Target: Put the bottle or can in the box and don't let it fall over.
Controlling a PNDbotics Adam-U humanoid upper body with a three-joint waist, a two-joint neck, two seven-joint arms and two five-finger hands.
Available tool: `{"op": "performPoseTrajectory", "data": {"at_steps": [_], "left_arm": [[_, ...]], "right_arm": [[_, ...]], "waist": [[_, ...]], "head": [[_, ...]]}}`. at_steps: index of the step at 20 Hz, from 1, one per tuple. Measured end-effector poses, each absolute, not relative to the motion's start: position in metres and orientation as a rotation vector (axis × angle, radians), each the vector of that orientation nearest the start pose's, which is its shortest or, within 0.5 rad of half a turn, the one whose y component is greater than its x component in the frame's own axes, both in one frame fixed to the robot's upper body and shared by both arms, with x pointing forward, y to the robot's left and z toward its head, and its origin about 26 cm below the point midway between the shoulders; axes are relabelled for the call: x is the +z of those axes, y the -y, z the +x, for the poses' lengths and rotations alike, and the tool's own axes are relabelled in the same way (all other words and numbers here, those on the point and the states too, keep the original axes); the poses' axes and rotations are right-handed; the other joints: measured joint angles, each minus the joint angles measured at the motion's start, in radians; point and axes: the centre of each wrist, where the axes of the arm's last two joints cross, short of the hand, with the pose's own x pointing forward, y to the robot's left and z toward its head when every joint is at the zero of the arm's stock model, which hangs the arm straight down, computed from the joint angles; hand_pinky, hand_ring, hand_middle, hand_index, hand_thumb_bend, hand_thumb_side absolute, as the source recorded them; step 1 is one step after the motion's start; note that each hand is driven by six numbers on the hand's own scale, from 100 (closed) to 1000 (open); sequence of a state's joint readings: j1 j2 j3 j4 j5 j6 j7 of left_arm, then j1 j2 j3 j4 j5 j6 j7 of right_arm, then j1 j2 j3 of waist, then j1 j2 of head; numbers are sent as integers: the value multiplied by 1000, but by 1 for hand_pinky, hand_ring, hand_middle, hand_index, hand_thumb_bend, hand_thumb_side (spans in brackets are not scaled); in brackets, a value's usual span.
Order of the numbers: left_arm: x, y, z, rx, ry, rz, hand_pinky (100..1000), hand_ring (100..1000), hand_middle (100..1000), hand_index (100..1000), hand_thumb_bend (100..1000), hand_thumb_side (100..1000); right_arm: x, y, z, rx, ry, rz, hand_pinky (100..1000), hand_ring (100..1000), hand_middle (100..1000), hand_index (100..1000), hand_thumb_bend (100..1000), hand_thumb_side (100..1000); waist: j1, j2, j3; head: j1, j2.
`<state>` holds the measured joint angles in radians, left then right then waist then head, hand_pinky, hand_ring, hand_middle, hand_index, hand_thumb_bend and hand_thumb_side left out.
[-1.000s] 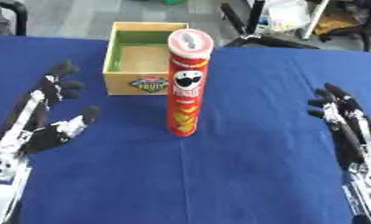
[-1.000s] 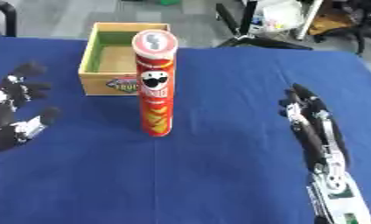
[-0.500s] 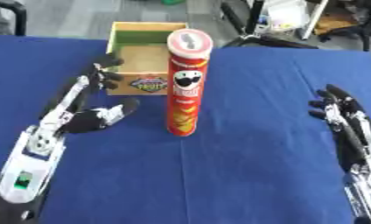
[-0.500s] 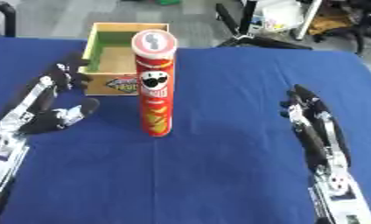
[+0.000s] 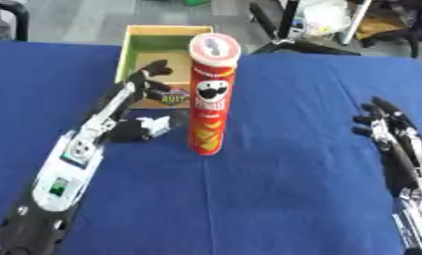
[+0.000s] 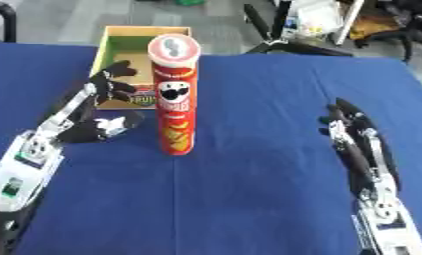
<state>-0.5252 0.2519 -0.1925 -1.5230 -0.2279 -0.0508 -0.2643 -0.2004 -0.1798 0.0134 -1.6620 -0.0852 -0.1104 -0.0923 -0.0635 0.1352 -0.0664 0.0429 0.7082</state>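
Left eye: the left hand [image 5: 141,107] has moved in from the table's [image 5: 275,199] left edge, spread wide, just beside the upright can [image 5: 212,94] before the box [image 5: 162,47]; a grasp seems next. Right eye: the right hand [image 6: 354,142] stays open, idle, near the right edge.

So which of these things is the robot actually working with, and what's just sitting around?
Part of the job:
- red crisp can, upright on the blue table
- box behind it
- left hand, open beside the can, not touching

Just lying about:
- right hand, idle and open at the right
- office chairs beyond the table
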Motion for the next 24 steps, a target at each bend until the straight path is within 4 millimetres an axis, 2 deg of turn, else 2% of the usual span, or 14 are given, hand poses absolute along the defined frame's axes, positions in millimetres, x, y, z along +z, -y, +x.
{"op": "performPoseTrajectory", "data": {"at_steps": [10, 24], "left_arm": [[132, -183, 398, -867, 1900, 85, 787, 802, 884, 1000, 609, 563], [127, -166, 410, -921, 1884, 36, 786, 802, 885, 1000, 585, 582]], "right_arm": [[76, 257, 323, 54, 1963, -54, 735, 759, 797, 881, 100, 547], [75, 256, 323, 49, 1962, -41, 735, 759, 797, 880, 100, 548]], "waist": [[-2, 0, -9], [-7, 0, -20]], "head": [[8, 0], [16, 0]]}}
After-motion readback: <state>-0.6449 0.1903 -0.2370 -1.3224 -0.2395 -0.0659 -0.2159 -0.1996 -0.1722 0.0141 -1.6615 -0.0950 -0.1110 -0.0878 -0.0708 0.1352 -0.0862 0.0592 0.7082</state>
